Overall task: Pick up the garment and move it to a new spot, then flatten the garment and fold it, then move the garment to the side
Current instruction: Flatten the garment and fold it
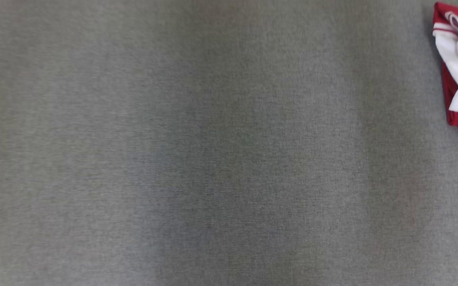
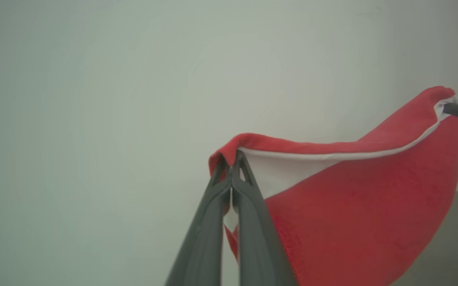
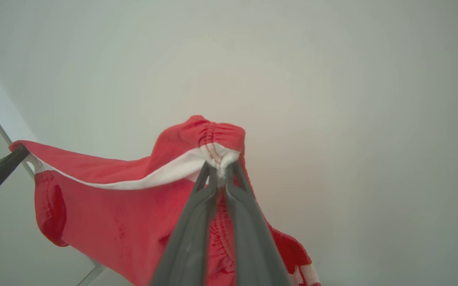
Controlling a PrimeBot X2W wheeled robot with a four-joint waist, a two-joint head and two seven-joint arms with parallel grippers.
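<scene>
Hanging between two claws, the red garment (image 2: 352, 206) is stretching from the middle to the right edge of the left wrist view. The left claw (image 2: 231, 161) is pinching its white-lined edge tight there. The right claw (image 3: 221, 169) is squeezing the bunched waistband tight in the middle of its own view. From the head, another garment is showing at the upper right, beside a grey fuzzy surface (image 1: 213, 159). A pale wall (image 2: 94, 99) is showing behind.
</scene>
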